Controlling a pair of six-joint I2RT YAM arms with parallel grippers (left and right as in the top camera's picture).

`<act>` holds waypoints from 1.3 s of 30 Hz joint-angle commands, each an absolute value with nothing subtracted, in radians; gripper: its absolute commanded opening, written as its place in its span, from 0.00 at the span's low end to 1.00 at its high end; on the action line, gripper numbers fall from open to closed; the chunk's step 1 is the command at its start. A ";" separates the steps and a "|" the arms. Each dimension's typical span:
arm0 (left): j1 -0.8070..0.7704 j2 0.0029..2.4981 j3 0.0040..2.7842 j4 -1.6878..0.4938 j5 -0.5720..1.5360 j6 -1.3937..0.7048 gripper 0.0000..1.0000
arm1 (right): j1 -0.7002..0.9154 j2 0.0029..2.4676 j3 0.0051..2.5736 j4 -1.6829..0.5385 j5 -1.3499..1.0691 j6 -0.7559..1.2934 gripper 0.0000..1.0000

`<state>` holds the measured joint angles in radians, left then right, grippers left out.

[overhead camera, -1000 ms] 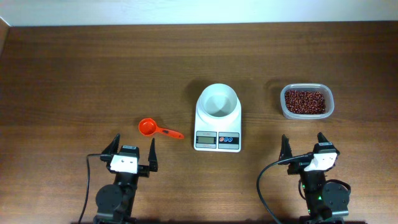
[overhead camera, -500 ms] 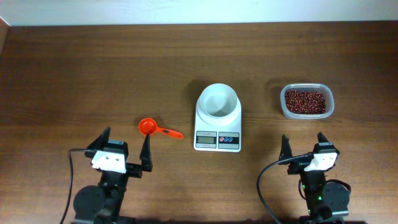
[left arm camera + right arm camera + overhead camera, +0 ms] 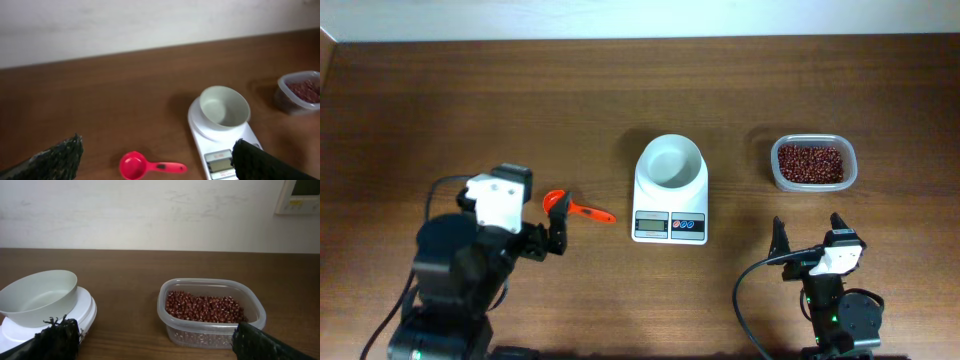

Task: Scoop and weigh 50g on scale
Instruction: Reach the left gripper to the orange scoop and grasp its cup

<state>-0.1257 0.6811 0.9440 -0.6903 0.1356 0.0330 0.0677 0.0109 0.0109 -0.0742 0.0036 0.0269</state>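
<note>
Checking in from the remote station. The table is dark brown wood grain, and a plain pale wall runs along its far edge.

The scale sits mid-table with its round white bowl on top. The red-brown beans are all in a clear plastic tub off to the right of the scale, well apart from it. The orange scoop lies flat on the table just left of the scale, handle pointing at it.

The left gripper is spread wide and holds nothing. It hangs above the table left of the scale, with the scoop between its fingers in the wrist view. The right gripper is just as wide and holds nothing, parked to the right of the scale on the near side.

View differences: only the overhead shows the whole grey display and both little buttons. In the left wrist view a finger covers part of them. The right wrist view catches a white wall panel that no other camera shows, and it cuts off the scale's display and the scoop.
</note>
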 commanded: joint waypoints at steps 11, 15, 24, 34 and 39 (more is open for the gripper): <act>-0.121 1.039 0.960 -0.813 -0.097 -0.604 0.96 | 0.061 0.004 0.006 -0.080 0.019 0.030 0.99; -0.121 1.290 0.960 -0.813 -0.099 -0.802 0.63 | 0.061 0.004 0.006 -0.080 0.019 0.030 0.99; -0.121 1.686 0.960 -0.648 -0.099 -1.032 0.50 | 0.061 0.004 0.006 -0.080 0.019 0.030 0.99; -0.121 1.771 0.953 -0.622 -0.120 -1.035 0.00 | 0.061 0.004 0.006 -0.080 0.019 0.030 0.99; -0.099 1.644 0.953 -0.645 0.047 -0.899 0.00 | 0.061 0.004 0.006 -0.080 0.019 0.030 0.99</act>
<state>-0.1196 1.7336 0.9607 -0.6270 -0.0429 -0.9623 0.0669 0.0101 0.0109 -0.0746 0.0036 0.0265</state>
